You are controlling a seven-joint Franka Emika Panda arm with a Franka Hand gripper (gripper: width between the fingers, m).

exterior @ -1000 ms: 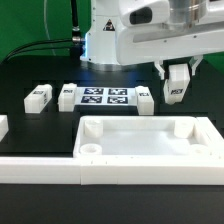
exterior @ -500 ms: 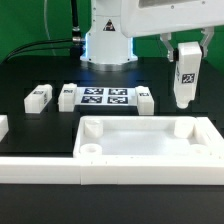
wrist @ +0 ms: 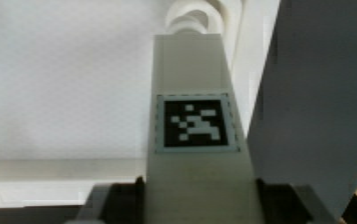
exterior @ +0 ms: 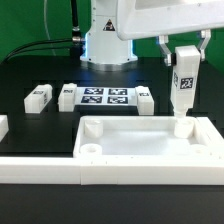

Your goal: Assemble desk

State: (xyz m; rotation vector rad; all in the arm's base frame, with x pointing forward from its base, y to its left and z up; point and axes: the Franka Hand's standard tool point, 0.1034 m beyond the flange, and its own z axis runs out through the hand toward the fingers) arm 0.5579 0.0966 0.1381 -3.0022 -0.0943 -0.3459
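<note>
The white tray-like tabletop (exterior: 150,150) lies at the front with round sockets in its corners. My gripper (exterior: 184,50) is shut on a white square leg (exterior: 183,88) with a black-and-white tag. The leg hangs upright, its lower end just above the tabletop's far corner socket (exterior: 181,127) on the exterior view's right. In the wrist view the leg (wrist: 200,110) runs from between my fingers toward that socket (wrist: 196,18). Three more legs (exterior: 38,96) (exterior: 67,96) (exterior: 144,97) lie on the black table behind the tabletop.
The marker board (exterior: 104,97) lies flat between the loose legs. Long white border rails (exterior: 100,170) run along the front and the exterior view's right (exterior: 214,140). The robot base (exterior: 105,45) stands behind.
The leg has turned from being tilted in the gripper to hanging upright, and has moved over toward the tabletop's far corner socket on the exterior view's right.
</note>
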